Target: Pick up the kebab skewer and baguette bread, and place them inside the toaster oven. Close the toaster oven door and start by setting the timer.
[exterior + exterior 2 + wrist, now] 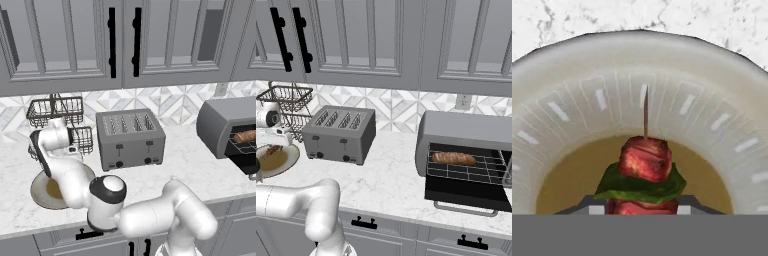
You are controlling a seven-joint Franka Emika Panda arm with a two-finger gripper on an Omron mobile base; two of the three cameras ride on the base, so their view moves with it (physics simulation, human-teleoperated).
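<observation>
A white robot arm bends low over the marble counter, left of the grey four-slot toaster, as it works to load the toaster oven. That oven stands well to the toaster's right with the toaster oven door dropped open, and the baguette bread already lies on its wire rack. The plate, pale-rimmed with a tan centre, sits on the counter to the toaster's left, in front of a wire basket stand. The hand hovers right over that plate; its fingertips are barely visible at the skewer's lower end, and whether they have closed on it cannot be told. The kebab skewer, still at the plate, shows red meat chunks, a green leaf between them and a bare stick tip pointing away from the hand. It looks light and easy to lift, though the thin stick would likely roll or pivot in a loose pinch and the soft chunks could squash or slide. A firm, gentle hold across the meat near the middle seems the safest place to take it.
</observation>
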